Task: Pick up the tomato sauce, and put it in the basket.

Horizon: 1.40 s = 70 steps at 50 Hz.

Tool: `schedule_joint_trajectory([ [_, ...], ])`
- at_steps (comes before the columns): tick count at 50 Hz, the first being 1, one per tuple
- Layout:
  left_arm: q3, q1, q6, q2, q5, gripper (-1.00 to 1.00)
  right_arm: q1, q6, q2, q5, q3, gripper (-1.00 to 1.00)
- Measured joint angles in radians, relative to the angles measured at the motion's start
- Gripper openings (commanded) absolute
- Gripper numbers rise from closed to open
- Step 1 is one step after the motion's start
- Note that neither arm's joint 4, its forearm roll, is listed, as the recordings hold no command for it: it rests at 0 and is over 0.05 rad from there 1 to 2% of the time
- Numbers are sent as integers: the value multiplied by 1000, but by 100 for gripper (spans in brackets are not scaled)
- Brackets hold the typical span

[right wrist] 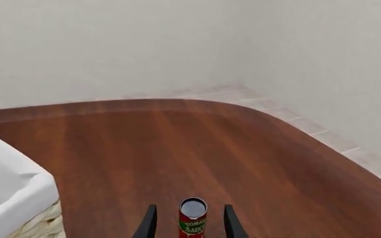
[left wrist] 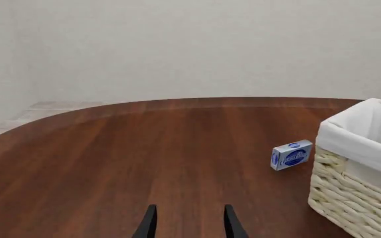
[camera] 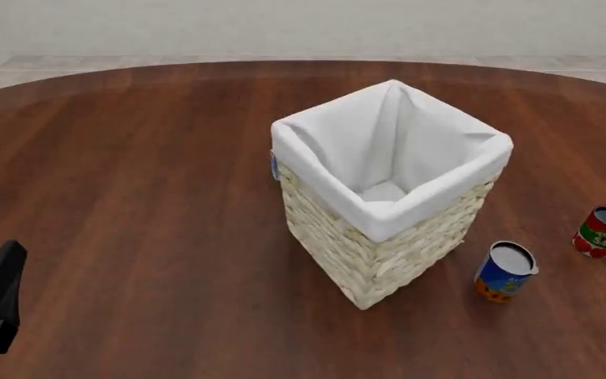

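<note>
Sauce [right wrist: 192,219] upright ahead of spread right gripper [right wrist: 189,224] fingers, untouched. Likely rigid, light, slick-sided; best squeezed mid-label. Left gripper [left wrist: 189,224] spread, idle.

Support surface: round dark reddish-brown wooden table [camera: 135,181], visible grain, curved far edge. Standing directly on it: the basket [camera: 387,245], roughly central, cloth lining folded over rim; a blue-and-orange can [camera: 504,272] upright just right of the basket; the tomato sauce [camera: 601,232] upright, farther right near the frame edge; a small blue-and-white box [left wrist: 291,154] just behind the basket's far-left corner.
</note>
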Motion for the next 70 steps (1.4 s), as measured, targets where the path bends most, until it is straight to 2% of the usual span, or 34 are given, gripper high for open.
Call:
schedule_joint_trajectory([
  [43,0,0,0,0,0,100,-41,-22,449,-330,-47,100],
  [70,0,0,0,0,0,100,-39,-12,732,-513,-84,100],
])
